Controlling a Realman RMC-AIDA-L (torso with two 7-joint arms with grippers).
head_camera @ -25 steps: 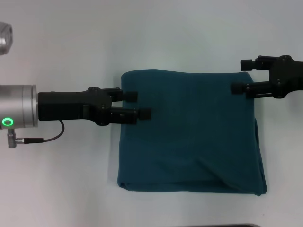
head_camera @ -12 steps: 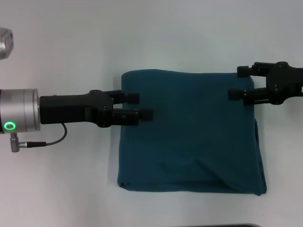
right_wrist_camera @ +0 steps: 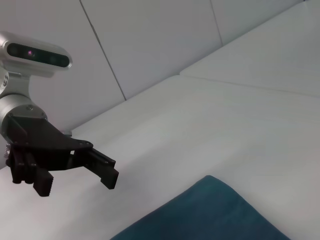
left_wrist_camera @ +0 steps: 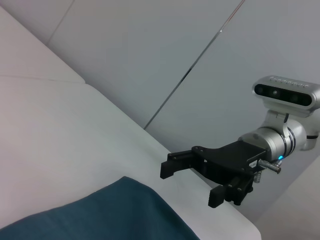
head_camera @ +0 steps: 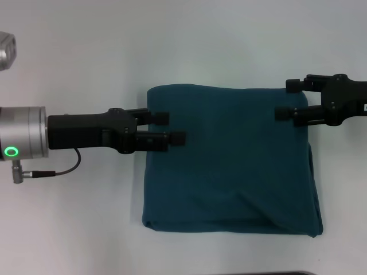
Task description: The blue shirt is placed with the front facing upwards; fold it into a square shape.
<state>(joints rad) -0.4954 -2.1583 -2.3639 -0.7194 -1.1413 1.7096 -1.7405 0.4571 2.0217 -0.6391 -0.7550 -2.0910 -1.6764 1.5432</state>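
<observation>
The dark teal-blue cotton shirt [head_camera: 229,160] lies folded into a rough square on the plain white tabletop [head_camera: 80,229], its plain side up with no lettering showing. The black left gripper [head_camera: 172,127] reaches over the shirt's left edge near the far corner, jaws apart and holding nothing. The black right gripper [head_camera: 288,99] hangs at the far right corner of the cloth, jaws likewise apart and empty.

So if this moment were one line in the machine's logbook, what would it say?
shirt: folded, roughly square, flat on table | left gripper: open, above shirt's left edge | right gripper: open, above right edge | holding: nothing
</observation>
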